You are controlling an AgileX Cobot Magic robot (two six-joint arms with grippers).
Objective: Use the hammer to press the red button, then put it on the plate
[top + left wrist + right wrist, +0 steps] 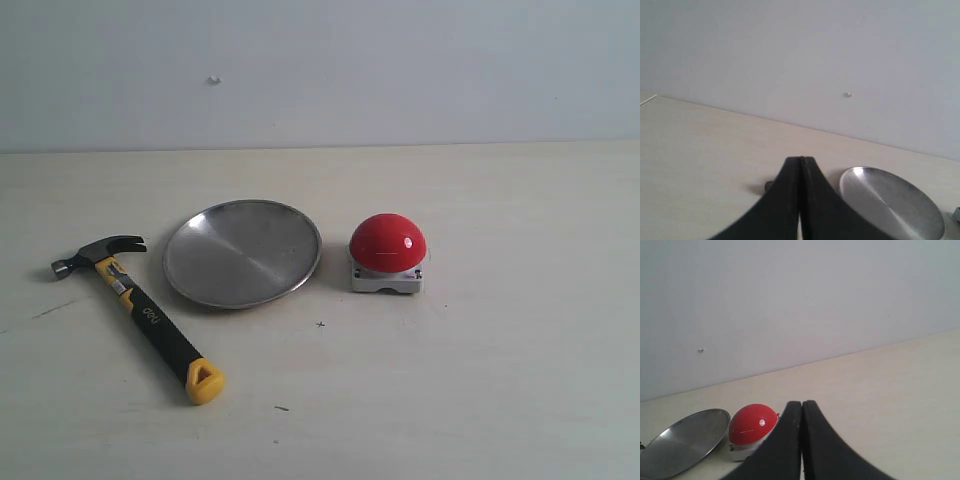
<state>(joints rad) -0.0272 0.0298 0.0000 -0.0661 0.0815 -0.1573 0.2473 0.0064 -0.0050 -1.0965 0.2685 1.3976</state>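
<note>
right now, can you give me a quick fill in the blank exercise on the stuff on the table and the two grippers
1. In the exterior view the plate lies between the hammer and the ____ button.
2. The hammer's black handle ends in a ____ cap.
3. The left gripper and right gripper are both ____, holding nothing.
Missing words: red; yellow; shut.
</note>
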